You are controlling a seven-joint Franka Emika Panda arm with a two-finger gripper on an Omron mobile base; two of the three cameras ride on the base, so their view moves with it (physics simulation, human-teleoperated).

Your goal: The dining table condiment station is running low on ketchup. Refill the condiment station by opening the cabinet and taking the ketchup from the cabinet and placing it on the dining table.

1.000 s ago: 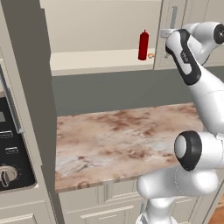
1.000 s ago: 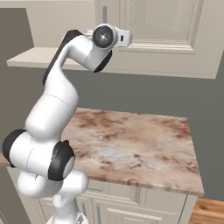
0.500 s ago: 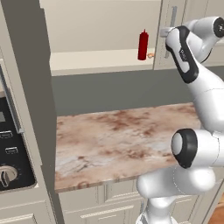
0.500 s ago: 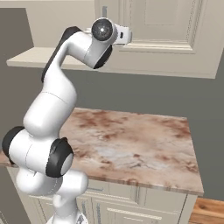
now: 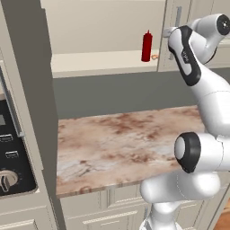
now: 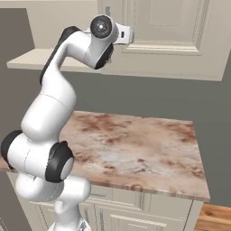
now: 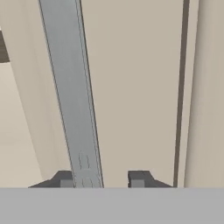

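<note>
The ketchup (image 5: pixel 146 46), a small red squeeze bottle, stands upright on the open cabinet shelf (image 5: pixel 94 60) near its right end. To the bottle's right is a cream cabinet door (image 7: pixel 135 87) with a vertical silver bar handle (image 7: pixel 72 96). My gripper (image 7: pixel 101 179) is at that handle, with its fingers apart. The bar runs between them, close against the left fingertip (image 7: pixel 65 179), and a gap is left before the right one. In the left base view the gripper (image 5: pixel 167 31) sits a little right of the bottle. The dining table is out of view.
A small marbled counter (image 5: pixel 126 139) lies below the shelf, with drawer fronts under it. A dark oven panel with a knob (image 5: pixel 9 170) stands at the far left beside a tall grey panel (image 5: pixel 31 90). A closed raised-panel door (image 6: pixel 171 22) fills the upper right.
The hand has crept slightly up along the door and the upper arm has risen a little. The ketchup has not moved.
</note>
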